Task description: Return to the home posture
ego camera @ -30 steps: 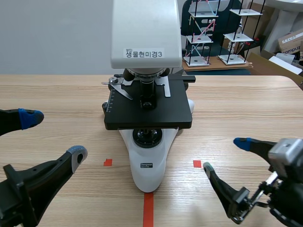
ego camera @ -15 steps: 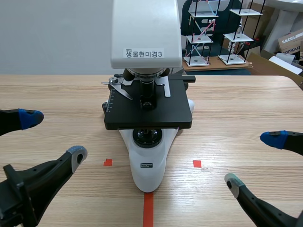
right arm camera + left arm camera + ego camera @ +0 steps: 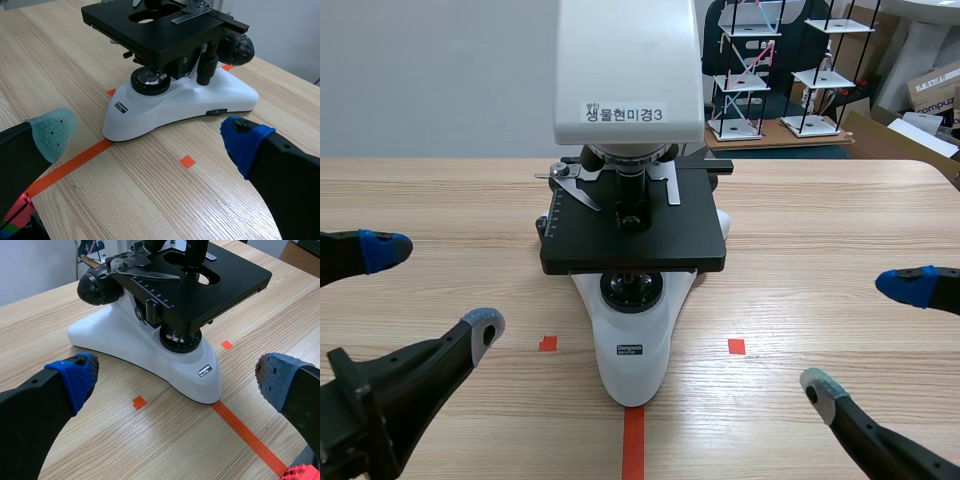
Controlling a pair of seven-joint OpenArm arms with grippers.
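A white microscope (image 3: 632, 210) with a black stage stands at the table's middle, its foot over the orange-red tape line. My left gripper (image 3: 425, 290) rests low at the left, open, with nothing between its fingers. My right gripper (image 3: 865, 330) sits low at the right, also open and empty. In the left wrist view the microscope (image 3: 165, 320) lies ahead of the open left gripper (image 3: 177, 382). Ahead of the right gripper (image 3: 150, 135), which holds nothing, the right wrist view shows the microscope's (image 3: 172, 95) white base and black stage.
Behind the table stand wire-frame models (image 3: 790, 70) and cardboard boxes (image 3: 935, 95). Bare wooden table (image 3: 820, 230) spreads on both sides of the microscope.
My right gripper has drawn back to the right and up, away from the microscope, with its fingers spread wider. The left arm has not moved.
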